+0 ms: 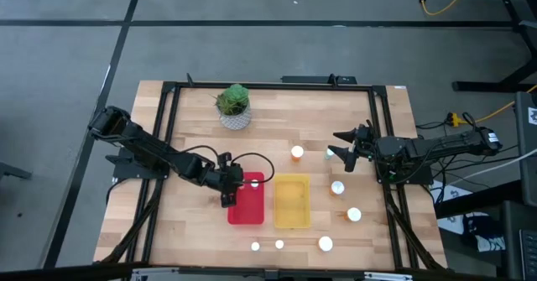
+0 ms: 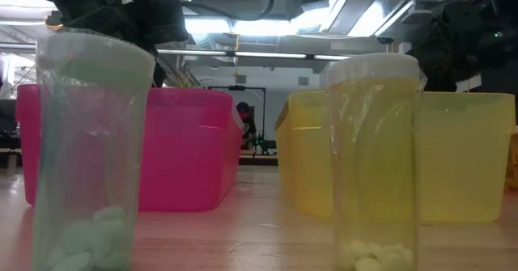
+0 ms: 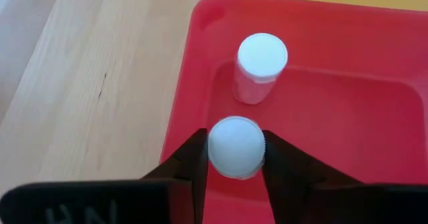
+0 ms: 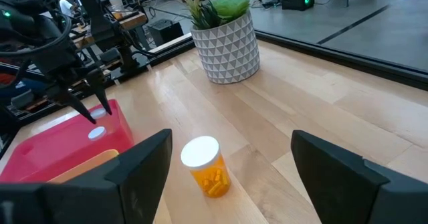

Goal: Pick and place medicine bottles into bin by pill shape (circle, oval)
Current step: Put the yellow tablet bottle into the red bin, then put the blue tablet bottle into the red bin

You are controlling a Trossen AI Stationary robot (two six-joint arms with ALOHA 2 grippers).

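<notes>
My left gripper (image 1: pixel 228 195) is shut on a small white-capped medicine bottle (image 3: pixel 235 147) over the far-left part of the red bin (image 1: pixel 246 205). A second white-capped bottle (image 3: pixel 261 67) stands upright on the red bin's floor. My right gripper (image 1: pixel 340 149) is open at the table's right, fingers level and apart, with an orange bottle (image 4: pixel 204 162) standing on the table just ahead of them, untouched. Several more bottles stand on the wood, among them one right of the yellow bin (image 1: pixel 337 188) and one by the near edge (image 1: pixel 325 244). My left gripper pinches the bottle's round white cap (image 3: pixel 217 158) by its sides between the two fingers (image 3: pixel 194 158). The fingers come from above, pointing down. The cap faces up, so the bottle is upright; its body is hidden under the cap, so I cannot tell whether it rests on the bin.
The yellow bin (image 1: pixel 291 201) stands right beside the red one. A potted green plant (image 1: pixel 234 106) stands at the far left of the table. In the low view two bottles with pills, a greenish one (image 2: pixel 89 150) and a yellowish one (image 2: pixel 376 158), stand near the table's near edge.
</notes>
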